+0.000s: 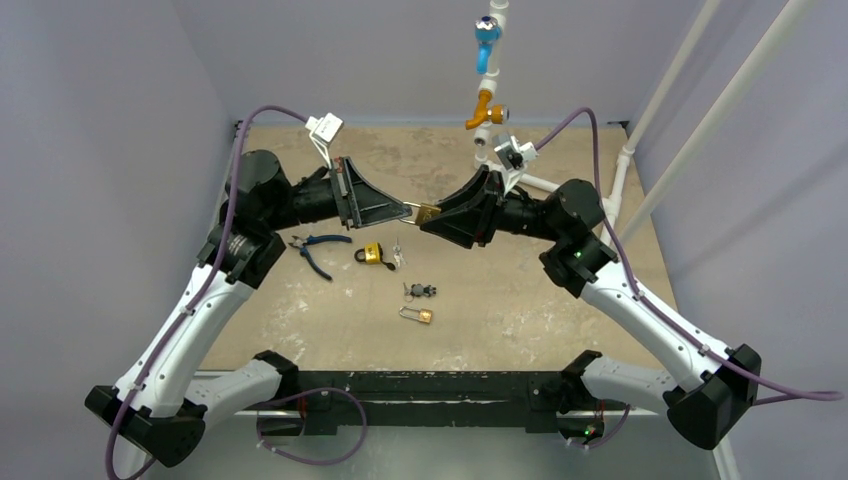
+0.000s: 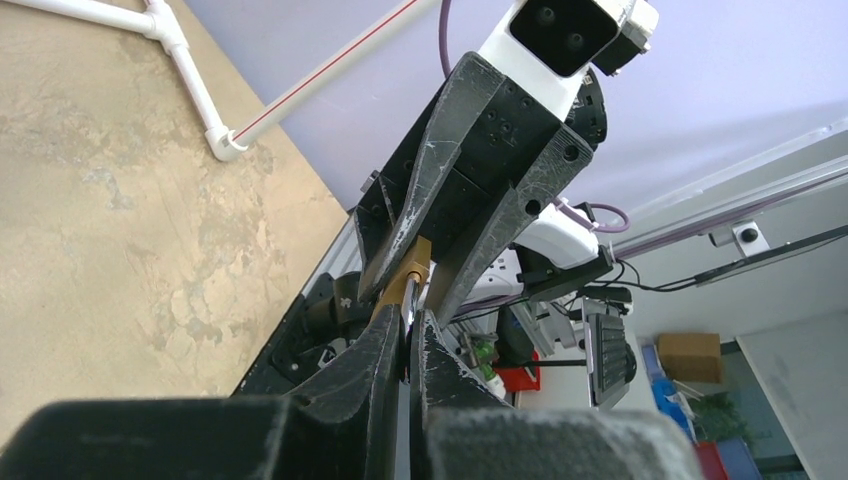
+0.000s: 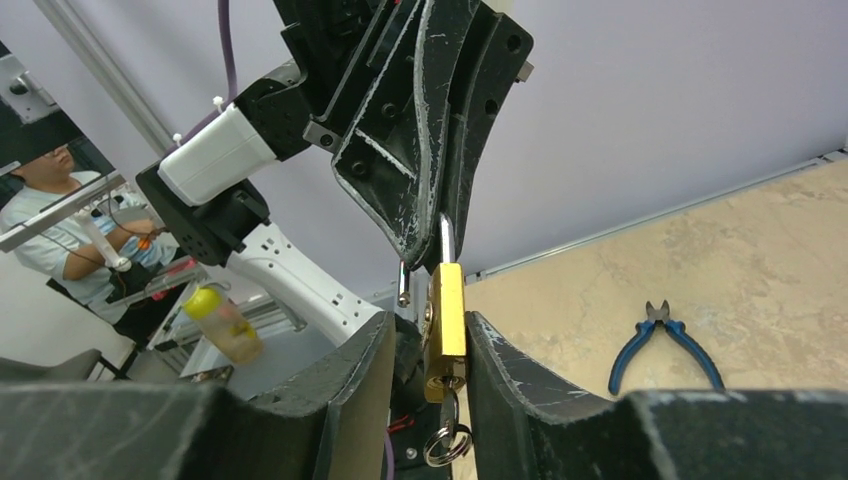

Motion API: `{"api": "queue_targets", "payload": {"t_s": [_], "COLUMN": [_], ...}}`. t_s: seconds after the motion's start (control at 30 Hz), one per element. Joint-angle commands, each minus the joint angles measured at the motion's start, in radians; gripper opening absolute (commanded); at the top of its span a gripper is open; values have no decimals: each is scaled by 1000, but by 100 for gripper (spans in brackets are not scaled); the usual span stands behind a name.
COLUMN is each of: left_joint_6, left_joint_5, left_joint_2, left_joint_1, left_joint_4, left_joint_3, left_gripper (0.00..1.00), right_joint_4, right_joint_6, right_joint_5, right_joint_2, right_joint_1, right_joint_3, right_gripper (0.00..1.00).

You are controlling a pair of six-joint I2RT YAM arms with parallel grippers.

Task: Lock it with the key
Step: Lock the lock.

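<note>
Between the fingers of the right gripper hangs the brass padlock, lifted well clear of the table. The right jaws stand partly apart and straddle the lock body. One finger lies just beside the body's flank, and a gap shows on the other side, so no firm clamp is evident.

Directly opposite the right fingertips, the left gripper is fully closed on the shackle. It grips one leg, while the free leg sits outside the body, so the padlock is unlatched. Beneath the body, toward the right gripper's palm, a key ring dangles. This suggests that the key is seated in the keyway, but the blade itself cannot be made out.

Step in hand: securing the lock body with the right gripper while the left gripper steadies the shackle.

Next move, as judged:
1. Close the right jaws squarely on the flat faces of the body.
2. Align the free leg with its hole.
3. Press body and shackle together along the shackle axis until the leg seats.
4. Turn and withdraw the key.

Caution: an off-axis push is likely to twist the shackle in the left jaws.

Below both grippers, blue-handled pliers and two spare padlocks lie on the table.
</note>
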Motion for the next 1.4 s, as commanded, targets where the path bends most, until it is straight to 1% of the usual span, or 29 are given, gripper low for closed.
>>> {"api": "queue_targets", "payload": {"t_s": [0.0,0.07,0.2,0.23,0.27,0.3,0.33,0.37,0.5,0.53,0.63,0.8,1.03,1.17,1.37], "left_joint_6": [-4,0,19,31,49,72,100,132,265,291,340,407,577,611,635], "left_joint_5": [10,13,26,32,38,43,49,53,24,18,9,12,3,17,13], "left_joint_2": [6,8,7,8,7,8,7,5,-22,-28,-46,-75,-110,-110,-91], "left_joint_1": [6,5,6,5,5,5,6,6,6,6,6,6,7,6,6], "left_joint_4": [49,48,44,34,18,-4,-38,-74,-218,-249,-304,-341,-380,-379,-398], "left_joint_3": [52,53,50,50,51,54,59,68,88,93,104,116,133,139,146], "left_gripper": [0,0,0,0,0,0,3,9,28,30,33,34,37,38,35], "right_joint_4": [84,88,61,59,58,57,55,56,60,62,66,61,59,52,61], "right_joint_6": [38,47,51,54,61,67,72,78,94,97,103,102,122,127,138], "right_joint_5": [19,24,41,42,41,35,27,16,-30,-35,-74,-108,-174,-192,-204], "right_joint_2": [-31,-35,-39,-42,-43,-44,-46,-44,-42,-41,-36,-14,17,27,29], "right_joint_1": [-3,-3,-3,-3,-3,-3,-3,-3,-3,-3,-3,-1,-1,0,1], "right_joint_3": [-2,-5,5,6,8,8,8,7,-2,-4,-6,-6,15,26,25], "right_gripper": [29,23,5,1,0,0,0,0,0,0,0,0,0,0,0]}}
